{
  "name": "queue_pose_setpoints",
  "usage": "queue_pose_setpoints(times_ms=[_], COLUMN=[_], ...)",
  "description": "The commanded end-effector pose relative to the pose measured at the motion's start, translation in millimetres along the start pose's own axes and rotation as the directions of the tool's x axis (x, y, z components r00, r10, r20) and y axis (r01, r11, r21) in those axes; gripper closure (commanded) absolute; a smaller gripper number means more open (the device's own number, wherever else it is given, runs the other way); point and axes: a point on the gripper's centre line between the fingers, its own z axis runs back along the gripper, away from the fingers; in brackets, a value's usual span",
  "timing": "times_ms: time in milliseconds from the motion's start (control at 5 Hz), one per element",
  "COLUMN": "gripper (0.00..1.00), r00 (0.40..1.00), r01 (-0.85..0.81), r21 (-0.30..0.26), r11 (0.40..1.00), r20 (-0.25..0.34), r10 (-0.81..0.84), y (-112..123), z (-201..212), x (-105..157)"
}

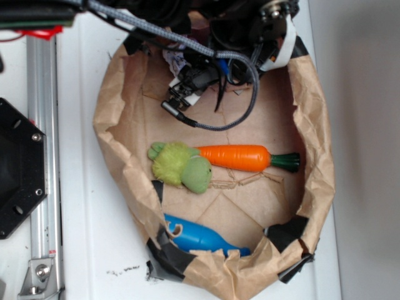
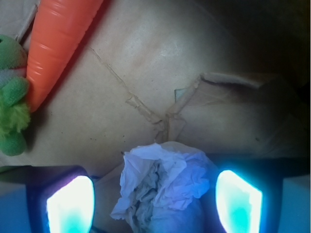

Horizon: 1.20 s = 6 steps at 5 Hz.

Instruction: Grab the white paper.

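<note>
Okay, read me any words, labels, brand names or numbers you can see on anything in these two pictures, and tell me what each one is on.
None: no readable text in either view.
The orange carrot, green plush toy, blue object, white paper and brown paper are unmarked.
Black specks on the white table are too small to read.

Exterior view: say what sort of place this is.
Probably a lab robot test bench: a taped brown kraft paper basin on a white tabletop, holding an orange toy carrot and a green plush toy.

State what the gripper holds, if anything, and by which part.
The white paper lies between the gripper's open jaws, flanked on both sides; a closed grip cannot be confirmed.
</note>
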Motion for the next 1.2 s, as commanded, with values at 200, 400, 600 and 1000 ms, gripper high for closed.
queue_pose_setpoints(times_ms=[200,400,600,1000], gripper=[1.0,1.0,1.0,1.0], r00=[0.994,0.996,0.997,0.998], r01=[-0.016,-0.01,-0.012,0.011], r21=[-0.014,0.01,0.023,-0.009], r11=[1.0,1.0,1.0,1.0], r20=[-0.111,-0.092,-0.077,0.056], r10=[0.014,0.011,0.013,-0.011], y=[-2.8,-5.3,-3.4,-37.7], z=[-25.6,-18.4,-12.0,41.1], x=[-24.8,-20.9,-16.8,30.7])
